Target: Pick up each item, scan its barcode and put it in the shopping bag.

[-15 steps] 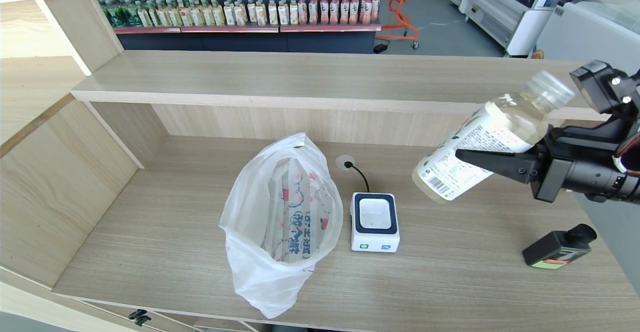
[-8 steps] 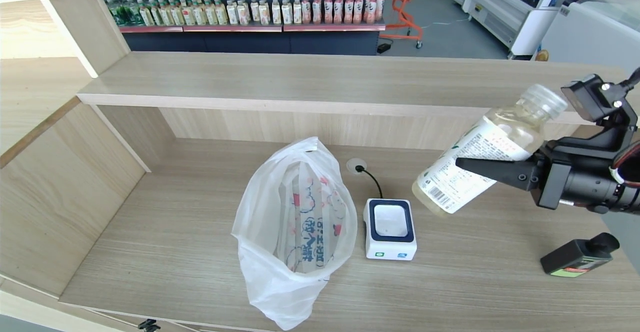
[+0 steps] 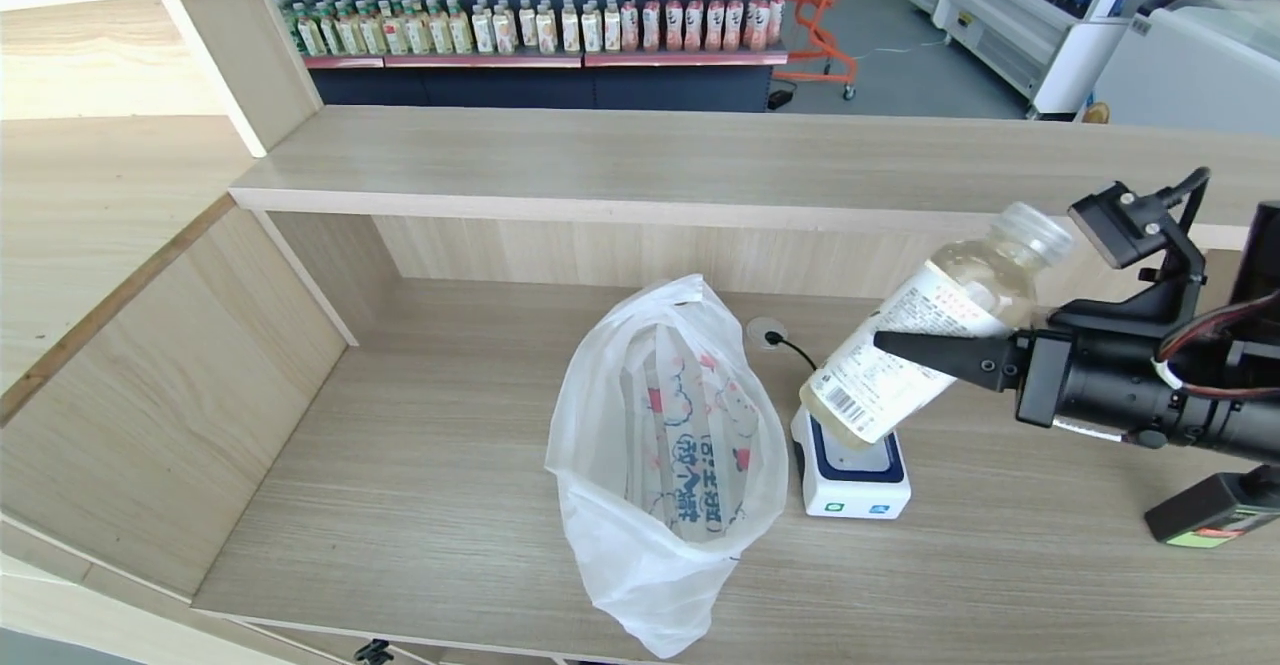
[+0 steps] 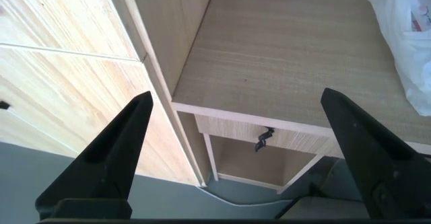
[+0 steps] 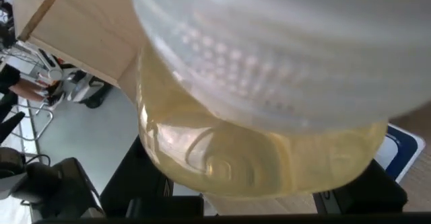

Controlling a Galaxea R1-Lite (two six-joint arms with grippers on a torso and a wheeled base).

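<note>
My right gripper (image 3: 897, 343) is shut on a clear bottle (image 3: 920, 345) of pale yellow drink with a white label. The bottle is tilted, cap up toward the back right. Its lower end, with the barcode (image 3: 845, 403), hangs just above the white and blue scanner (image 3: 850, 475). In the right wrist view the bottle (image 5: 269, 103) is very close, with a corner of the scanner (image 5: 404, 150) beneath it. Left of the scanner stands the open white shopping bag (image 3: 670, 445), empty, with pink and blue print. My left gripper (image 4: 236, 150) is open in front of and above the counter's front edge.
A black item with a green label (image 3: 1210, 510) lies on the counter at the far right. The scanner's cable runs back to a round grommet (image 3: 768, 333). A raised shelf (image 3: 640, 160) spans the back and a wooden side wall (image 3: 180, 395) closes the left.
My right gripper has carried the bottle left and down, from right of the scanner to over it. The head camera has also shifted, sliding the whole scene to the right.
</note>
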